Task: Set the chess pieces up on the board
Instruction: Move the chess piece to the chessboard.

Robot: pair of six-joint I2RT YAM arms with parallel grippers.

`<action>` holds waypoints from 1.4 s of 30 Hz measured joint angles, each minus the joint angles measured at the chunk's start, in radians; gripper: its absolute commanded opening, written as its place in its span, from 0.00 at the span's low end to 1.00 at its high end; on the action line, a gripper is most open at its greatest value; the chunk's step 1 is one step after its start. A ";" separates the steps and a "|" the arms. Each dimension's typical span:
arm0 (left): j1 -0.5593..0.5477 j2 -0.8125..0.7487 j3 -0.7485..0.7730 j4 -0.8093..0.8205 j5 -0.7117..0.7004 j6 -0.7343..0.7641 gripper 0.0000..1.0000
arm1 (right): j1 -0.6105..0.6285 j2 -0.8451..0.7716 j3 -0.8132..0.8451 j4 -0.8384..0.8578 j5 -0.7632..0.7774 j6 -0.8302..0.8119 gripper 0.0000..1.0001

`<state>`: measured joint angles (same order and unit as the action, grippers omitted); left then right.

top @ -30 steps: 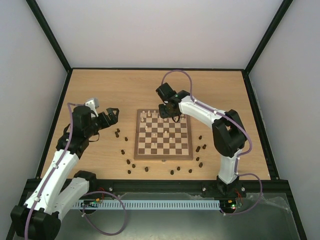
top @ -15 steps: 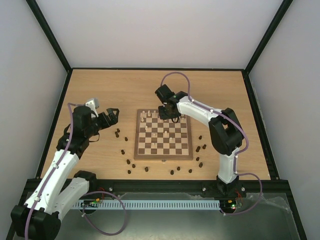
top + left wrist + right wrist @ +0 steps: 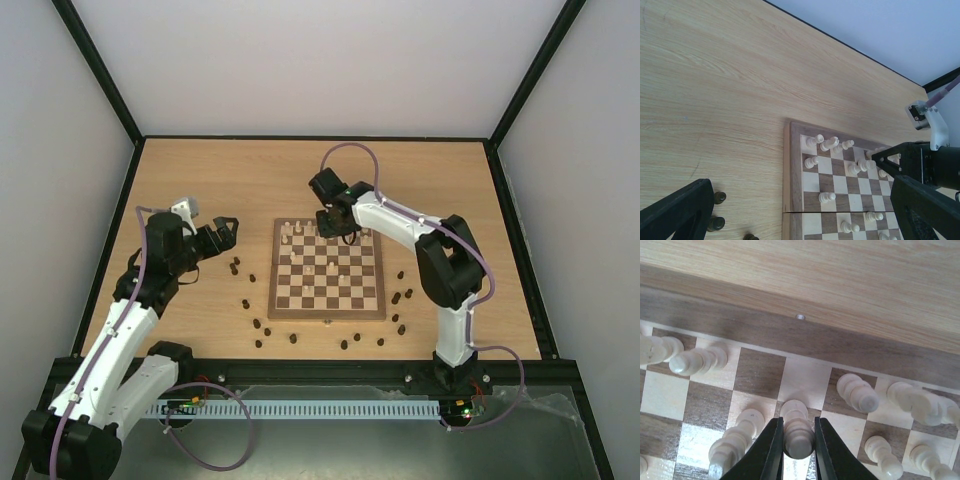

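Board (image 3: 310, 296) lies mid-way across the table (image 3: 200, 180) in our overhead view, with dark chess pieces (image 3: 258, 323) strewn around it. The left gripper (image 3: 225, 232) hangs released off its left side, and the right gripper (image 3: 338, 232) is low over the far rows. From the left wrist we see those jaws wide apart beside the board's edge. From the right wrist we see the fingers (image 3: 771, 452) clenched on a cream piece (image 3: 797, 435) near the far rim.

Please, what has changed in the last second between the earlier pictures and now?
The right arm shifted slightly to the left over the far side of the board, and the right end effector now pinches a cream chess piece. The left arm, the open left end effector and the loose dark pieces stayed as they were.
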<state>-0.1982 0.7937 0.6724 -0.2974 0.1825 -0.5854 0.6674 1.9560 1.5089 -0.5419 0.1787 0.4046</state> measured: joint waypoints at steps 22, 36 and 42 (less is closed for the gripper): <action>0.000 0.000 0.000 0.000 0.000 0.000 1.00 | 0.000 0.055 0.082 -0.034 0.082 -0.002 0.15; 0.000 -0.001 0.000 0.000 -0.001 0.000 0.99 | 0.000 0.073 0.097 -0.035 0.082 -0.005 0.16; 0.000 -0.001 0.000 0.000 -0.001 0.000 0.99 | 0.000 0.075 0.099 -0.035 0.080 -0.006 0.26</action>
<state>-0.1982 0.7925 0.6724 -0.2970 0.1814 -0.5858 0.6678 2.0312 1.6081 -0.5770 0.2584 0.3988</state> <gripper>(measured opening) 0.994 0.216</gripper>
